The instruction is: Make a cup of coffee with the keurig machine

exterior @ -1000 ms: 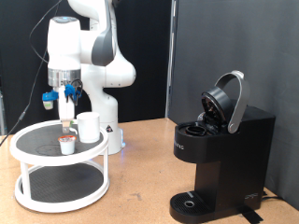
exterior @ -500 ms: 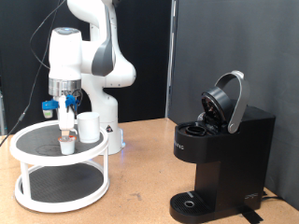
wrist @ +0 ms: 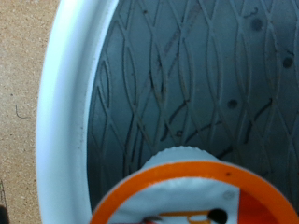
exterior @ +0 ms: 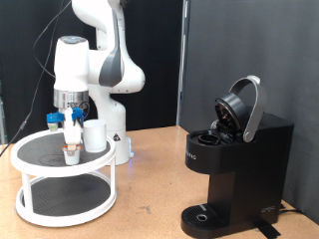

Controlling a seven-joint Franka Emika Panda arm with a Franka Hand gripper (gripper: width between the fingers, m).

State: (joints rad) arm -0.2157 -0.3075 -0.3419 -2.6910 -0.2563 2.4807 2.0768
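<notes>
The white cup (exterior: 95,135) stands on the top tier of a white round shelf (exterior: 30,159) at the exterior view's left. A small pod (exterior: 72,153) stands just left of the cup. My gripper (exterior: 70,132) hangs straight above the pod, open, fingertips just below its rim. In the wrist view the pod's orange-rimmed white top (wrist: 201,182) fills the lower edge; my fingers do not show there. The black keurig machine (exterior: 234,164) stands at the right with its lid raised.
The shelf has a dark patterned mat (wrist: 187,75) inside a white rim (wrist: 70,93) and a lower tier (exterior: 65,199). The wooden table (exterior: 150,194) lies between shelf and machine. The robot's base (exterior: 118,134) stands behind the shelf.
My gripper has come down toward the pod on the shelf. The cup, pod and machine have not moved.
</notes>
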